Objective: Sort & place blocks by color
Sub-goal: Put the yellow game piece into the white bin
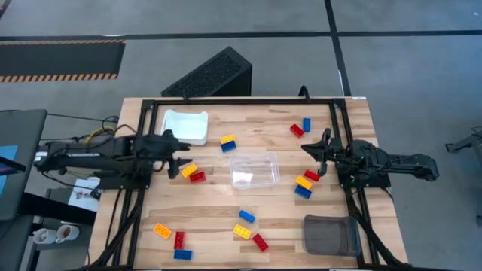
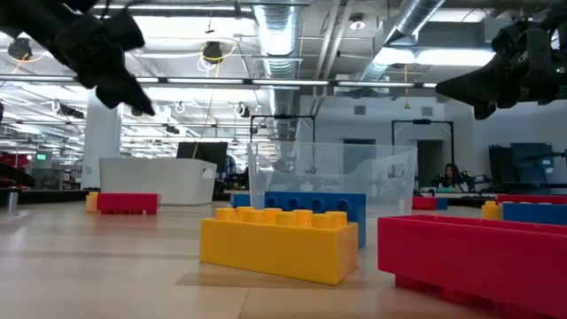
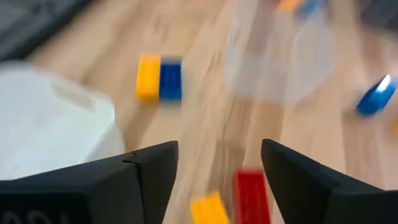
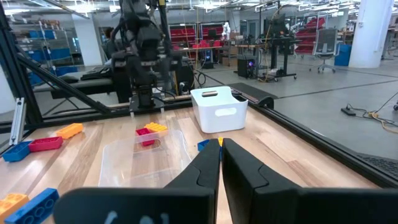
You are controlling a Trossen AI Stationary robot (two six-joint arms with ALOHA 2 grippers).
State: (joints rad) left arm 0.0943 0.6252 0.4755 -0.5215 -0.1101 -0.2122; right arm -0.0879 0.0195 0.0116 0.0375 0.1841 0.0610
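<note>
Red, blue and yellow blocks lie scattered flat on the wooden table. My left gripper hangs open above a yellow block and a red block. In the high view this pair lies just right of the gripper. A yellow-and-blue pair lies farther off. My right gripper is shut and holds nothing, level above the table's right side. Red, yellow and blue blocks lie beside it.
A white bin stands at the far left, a clear container in the middle and a grey container at the near right. More blocks lie near the front edge and at the far right.
</note>
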